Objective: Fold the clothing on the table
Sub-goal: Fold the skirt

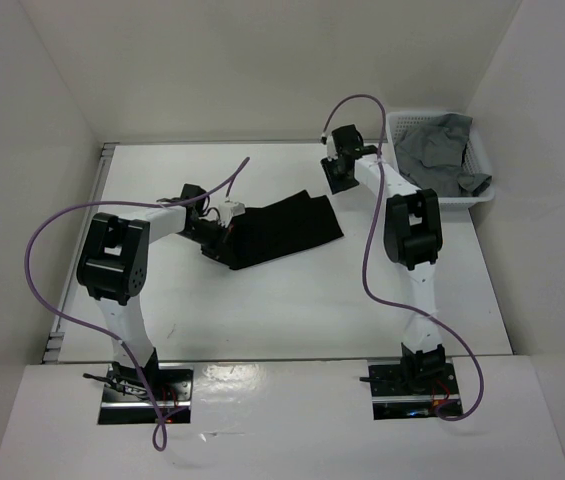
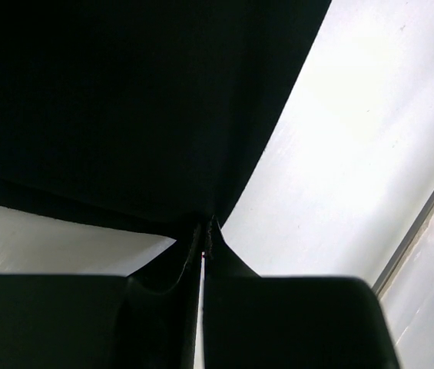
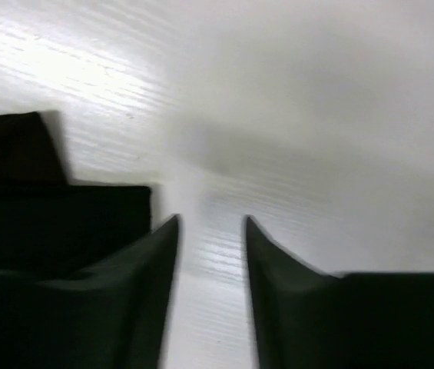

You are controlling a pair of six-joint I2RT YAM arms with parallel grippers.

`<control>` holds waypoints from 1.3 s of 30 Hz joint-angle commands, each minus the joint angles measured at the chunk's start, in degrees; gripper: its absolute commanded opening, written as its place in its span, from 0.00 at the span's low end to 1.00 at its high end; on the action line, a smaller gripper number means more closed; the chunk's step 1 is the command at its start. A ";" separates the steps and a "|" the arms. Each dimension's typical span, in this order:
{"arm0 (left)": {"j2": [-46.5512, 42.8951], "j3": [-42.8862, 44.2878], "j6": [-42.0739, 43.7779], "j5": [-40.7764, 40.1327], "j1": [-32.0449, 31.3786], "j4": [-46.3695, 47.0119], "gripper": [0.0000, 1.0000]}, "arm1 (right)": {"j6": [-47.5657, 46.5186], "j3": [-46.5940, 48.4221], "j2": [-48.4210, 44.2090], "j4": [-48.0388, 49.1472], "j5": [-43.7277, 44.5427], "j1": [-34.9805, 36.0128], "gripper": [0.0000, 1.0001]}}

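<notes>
The black clothing (image 1: 284, 230) lies partly folded in the middle of the white table (image 1: 262, 310). My left gripper (image 1: 218, 236) is at the garment's left end. In the left wrist view that left gripper (image 2: 205, 231) is shut on the edge of the clothing (image 2: 124, 100), which spreads away above the jaws. My right gripper (image 1: 335, 183) hovers just beyond the garment's far right corner. In the right wrist view the right gripper (image 3: 211, 221) stands open over bare table (image 3: 278, 92), with the clothing (image 3: 48, 207) to the left of its fingers and nothing between them.
A white lattice basket (image 1: 474, 200) sits at the back right corner with a grey garment (image 1: 440, 150) in it, close behind the right arm. White walls enclose the table on three sides. Purple cables loop off both arms.
</notes>
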 commanded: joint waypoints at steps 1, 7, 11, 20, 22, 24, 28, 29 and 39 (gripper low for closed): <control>-3.05 -0.58 1.95 1.74 -0.07 -1.24 0.00 | 1.89 2.85 -3.88 0.44 5.59 -0.77 0.50; -8.23 -0.05 1.95 -0.02 -0.07 -1.77 0.37 | 1.89 -4.35 -13.73 1.67 4.03 -0.77 0.62; -11.14 0.48 0.90 -1.86 0.46 -1.77 0.58 | 0.23 -12.16 -20.24 2.29 -0.54 1.77 0.68; -10.00 1.62 -2.35 -3.70 3.80 2.62 0.64 | -5.22 -25.71 -23.41 -0.88 -5.72 10.30 0.70; -9.13 3.28 -3.84 -4.58 3.80 4.81 0.62 | -5.23 -26.94 -23.93 -0.88 -7.57 11.00 0.70; -7.72 4.34 -5.08 -5.38 3.80 6.40 0.61 | -5.84 -27.56 -23.94 -0.88 -8.10 11.01 0.70; -4.03 8.29 -8.32 -5.99 3.80 9.30 0.60 | -5.84 -28.79 -23.94 -0.88 -8.11 11.01 0.70; -3.24 8.99 -8.33 -5.99 3.80 10.18 0.59 | -5.84 -28.79 -23.94 -0.88 -8.11 11.01 0.70; 4.07 13.30 -11.15 -5.99 3.80 13.53 0.56 | -5.84 -33.89 -24.99 0.88 -7.58 11.53 0.70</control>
